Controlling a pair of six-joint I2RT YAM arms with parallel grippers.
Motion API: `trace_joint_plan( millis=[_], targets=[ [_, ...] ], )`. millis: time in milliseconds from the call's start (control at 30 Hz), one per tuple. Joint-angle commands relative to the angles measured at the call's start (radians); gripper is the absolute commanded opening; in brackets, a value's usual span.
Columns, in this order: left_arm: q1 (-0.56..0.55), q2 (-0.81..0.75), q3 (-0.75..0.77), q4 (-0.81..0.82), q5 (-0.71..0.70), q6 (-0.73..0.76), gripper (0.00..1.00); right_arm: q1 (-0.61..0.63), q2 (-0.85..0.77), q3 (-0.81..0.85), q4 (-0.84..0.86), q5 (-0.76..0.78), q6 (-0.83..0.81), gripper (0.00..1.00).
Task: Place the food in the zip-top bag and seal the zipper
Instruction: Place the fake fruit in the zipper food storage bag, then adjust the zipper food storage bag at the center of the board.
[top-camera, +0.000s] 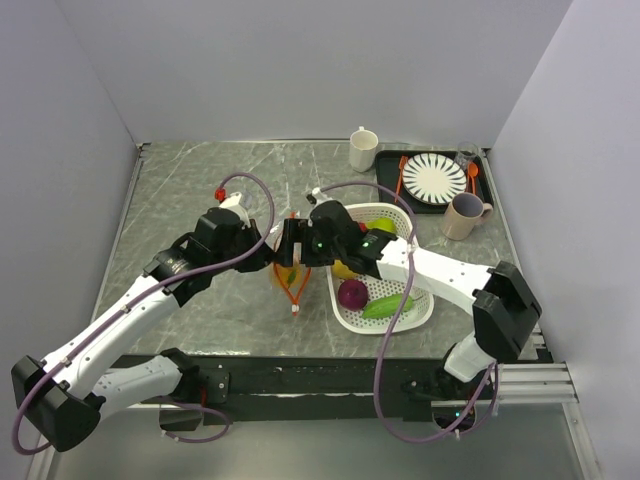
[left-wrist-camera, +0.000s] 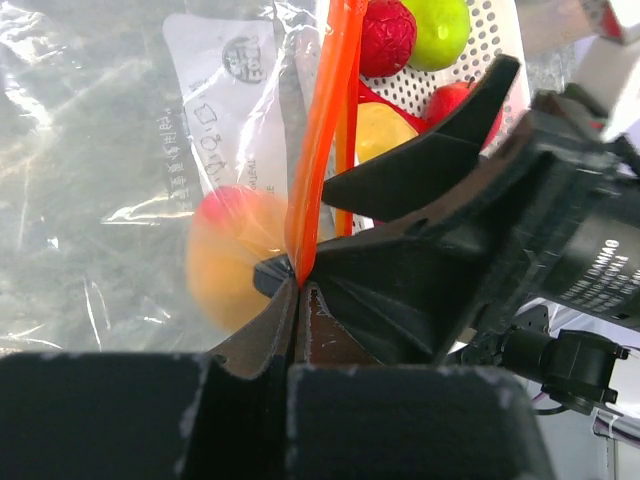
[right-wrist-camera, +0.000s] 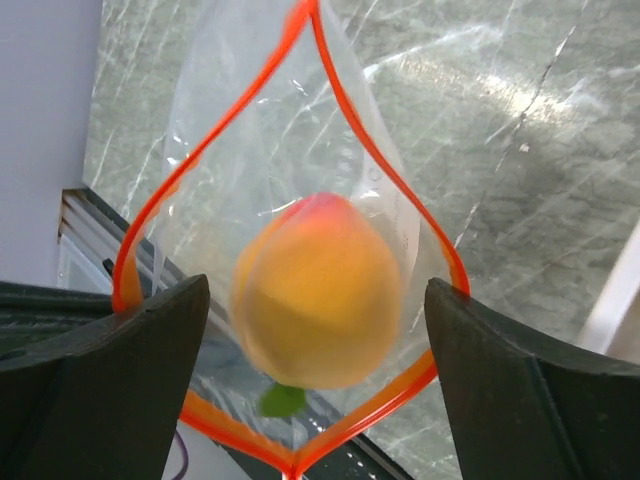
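Left fingers (left-wrist-camera: 262, 335) pinch the zipper (left-wrist-camera: 325, 120); right fingers (right-wrist-camera: 100, 345) spread. If that pinch slips, the bag (right-wrist-camera: 250, 120) spills the orange ball (right-wrist-camera: 318, 295).

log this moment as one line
left gripper: shut on zipper | right gripper: open over zip-top bag mouth | toy peach: in bag | toy cucumber: in white basket

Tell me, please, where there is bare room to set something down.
Bare table: far left, between the wall and the white cup; also the near strip between left arm and basket. Crowded: the centre, around the bag, and the far right with tray and mug.
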Motion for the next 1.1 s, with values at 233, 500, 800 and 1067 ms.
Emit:
trace_joint_plan(
  millis=[233,500,800,1067],
  targets=[
    [-0.004,-0.036,0.019,0.021,-0.038,-0.019,0.01,0.009,-0.239,-0.068,-0.044,0.203,-0.019,0.96],
    [-0.004,-0.031,0.032,0.016,-0.044,-0.022,0.01,0.007,-0.162,-0.078,-0.084,0.151,0.027,0.7],
    [-0.004,-0.044,0.027,0.009,-0.05,-0.027,0.01,0.009,-0.078,-0.081,-0.032,0.061,0.03,0.65],
    [-0.004,-0.06,0.051,-0.013,-0.056,-0.021,0.01,0.02,0.005,-0.003,-0.027,-0.065,-0.009,0.18]
  ],
)
